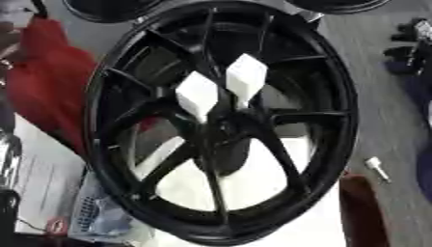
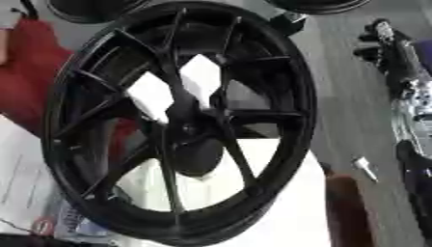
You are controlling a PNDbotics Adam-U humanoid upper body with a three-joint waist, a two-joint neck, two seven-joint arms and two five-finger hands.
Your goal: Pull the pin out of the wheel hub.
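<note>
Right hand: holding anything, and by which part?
Cannot tell. The right arm shows only at the right edge, its hand small and blurred at the top right. A small white pin-like piece lies loose right of the wheel.

This is looking like a garage or wheel workshop. A large black alloy wheel with thin spokes is filling the middle of the view, standing over a white surface. Rims of more black wheels are showing at twelve o'clock. A grey floor is running along three o'clock, and a red cloth is lying at nine o'clock.
</note>
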